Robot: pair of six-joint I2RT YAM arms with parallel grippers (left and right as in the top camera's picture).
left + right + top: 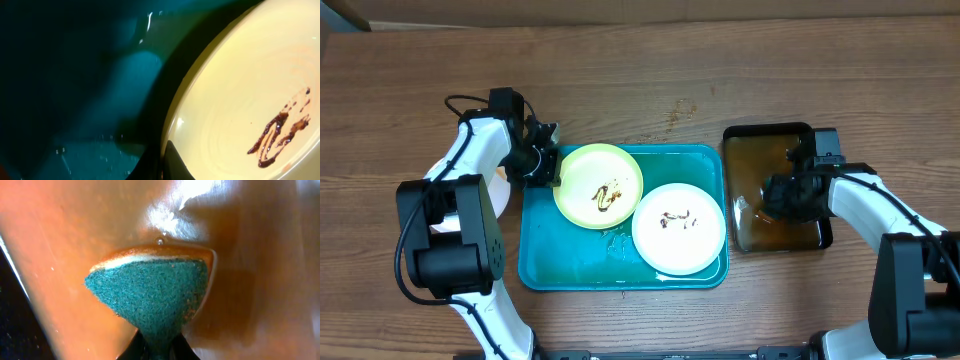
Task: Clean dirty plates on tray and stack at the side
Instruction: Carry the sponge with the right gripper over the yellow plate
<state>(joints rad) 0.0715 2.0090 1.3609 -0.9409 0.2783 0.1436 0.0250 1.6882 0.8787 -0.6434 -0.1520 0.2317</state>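
The teal tray [570, 262] holds a lime-green plate [582, 172] at its upper left and a white plate [678, 245] at its lower right, both with brown sauce smears. My left gripper [544, 166] is shut on the green plate's left rim. In the left wrist view one finger [166, 164] lies over the rim of the plate [240, 100] above the tray floor [75, 100]. My right gripper [786, 196] is shut on a green sponge [155, 290], dipped in brown water. A white plate edge [503, 192] shows beside the tray, mostly hidden under my left arm.
A smaller black tray [765, 131] of brownish water [75, 230] stands right of the teal tray. Water droplets lie on the teal tray floor. Bare wooden table [650, 70] lies behind both trays.
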